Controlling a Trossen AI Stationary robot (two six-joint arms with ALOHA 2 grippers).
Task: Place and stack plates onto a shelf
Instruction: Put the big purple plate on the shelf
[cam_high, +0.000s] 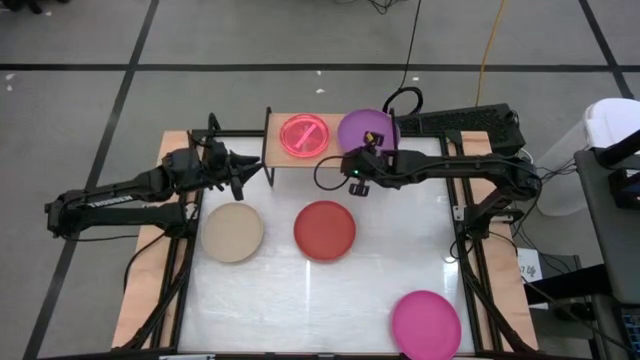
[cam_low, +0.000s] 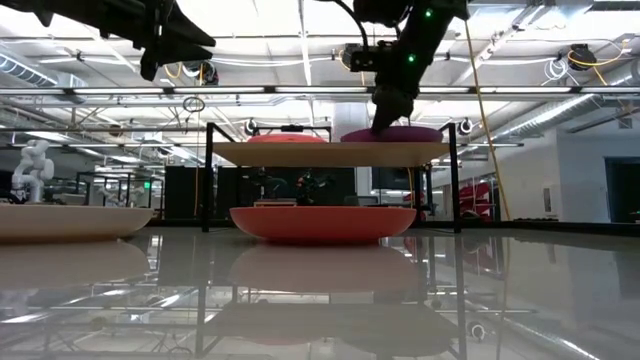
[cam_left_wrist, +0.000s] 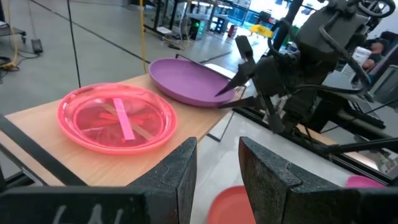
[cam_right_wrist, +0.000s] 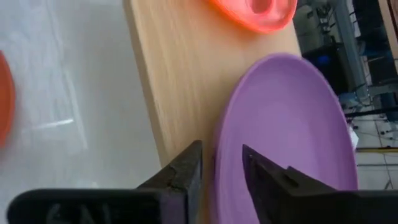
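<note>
Both arms bear lettering, too small to read. Right gripper (cam_right_wrist: 219, 167) straddles the purple plate's (cam_high: 366, 130) rim with narrowly parted fingers, on the shelf (cam_high: 272, 165) beside the pink plate (cam_high: 305, 135). Left gripper (cam_left_wrist: 216, 163) hovers near, parted, empty.

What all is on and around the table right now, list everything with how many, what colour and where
pink plate: one, translucent pink, on the shelf's left half
purple plate: one, purple, on the shelf's right half, overhanging its end
shelf: one, light wood on black legs, at the table's far edge
red plate: one, red, on the table in front of the shelf
beige plate: one, beige, on the table left of the red one
magenta plate: one, magenta, near right corner of the table
left gripper: open, raised beside the shelf's left end
right gripper: jaws astride the purple plate's rim
</note>
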